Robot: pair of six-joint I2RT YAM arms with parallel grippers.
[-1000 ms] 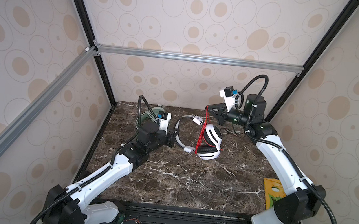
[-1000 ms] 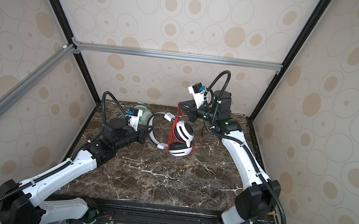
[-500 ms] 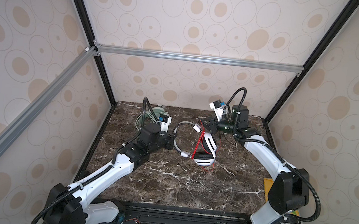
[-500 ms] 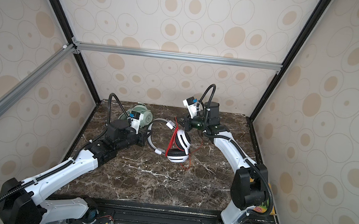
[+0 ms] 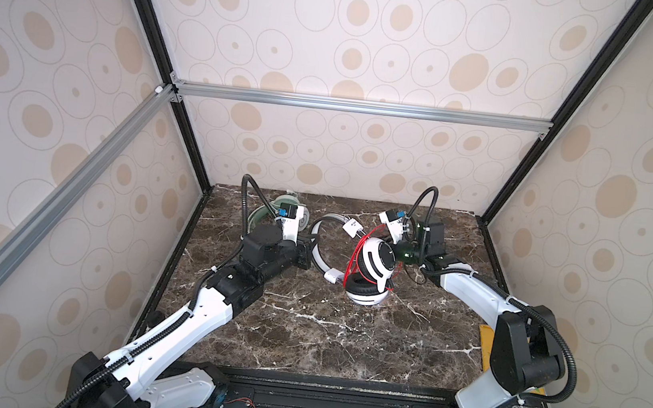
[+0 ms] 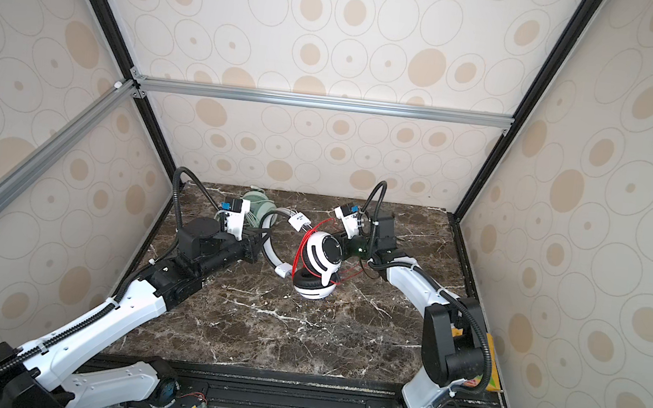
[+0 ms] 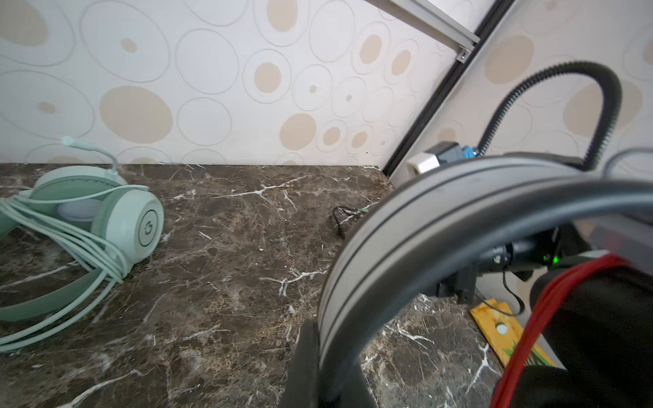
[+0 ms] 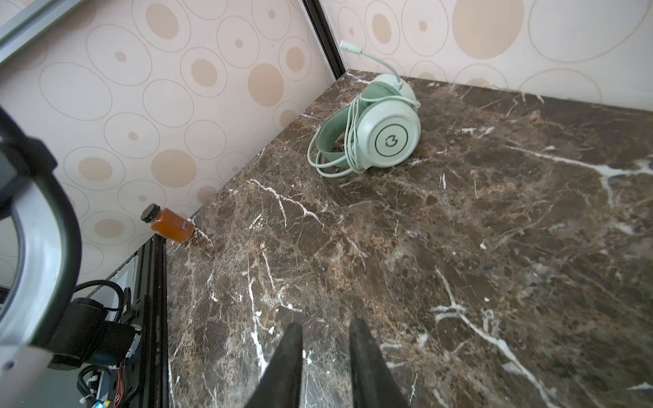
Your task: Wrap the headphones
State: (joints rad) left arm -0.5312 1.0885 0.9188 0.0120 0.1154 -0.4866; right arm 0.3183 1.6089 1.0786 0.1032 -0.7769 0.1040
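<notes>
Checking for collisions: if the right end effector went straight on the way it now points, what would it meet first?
The right end effector would probably touch bare marble tabletop first; the mint-green headset lies farther along. Depth is unclear.

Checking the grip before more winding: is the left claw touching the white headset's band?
Touching. The left wrist view shows the band pinched in the left claw, with no gap at its fingers.

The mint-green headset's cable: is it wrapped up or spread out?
Wrapped: the pale green cable loops several times around the mint-green headset.
</notes>
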